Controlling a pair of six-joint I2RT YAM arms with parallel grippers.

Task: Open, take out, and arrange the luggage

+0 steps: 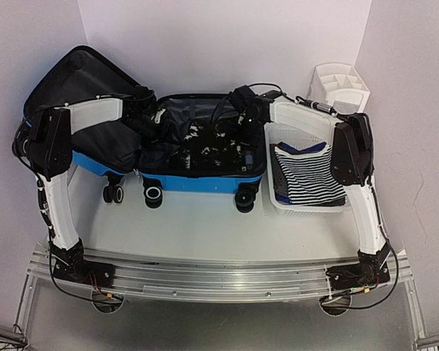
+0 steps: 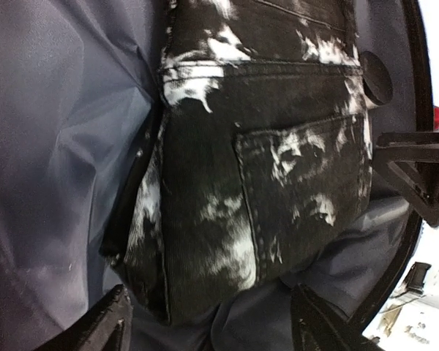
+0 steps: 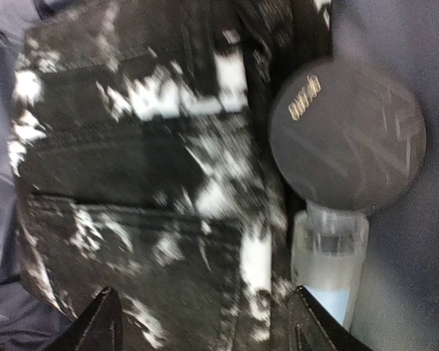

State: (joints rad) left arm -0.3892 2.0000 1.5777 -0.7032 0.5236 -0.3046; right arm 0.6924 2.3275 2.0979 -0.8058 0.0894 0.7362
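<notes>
Luggage: lies open on the worktop, lid tipped back at the left.
Left gripper: jaws spread wide astride bleached black jeans, nothing clamped.
Right gripper: jaws apart over the same jeans, holding nothing.

In the right wrist view the jeans and the clear bottle are appearing blurred. The bottom edge is cutting off the fingers of the left gripper and the right gripper; from above, both are hiding in the dark inside of the luggage.
</notes>
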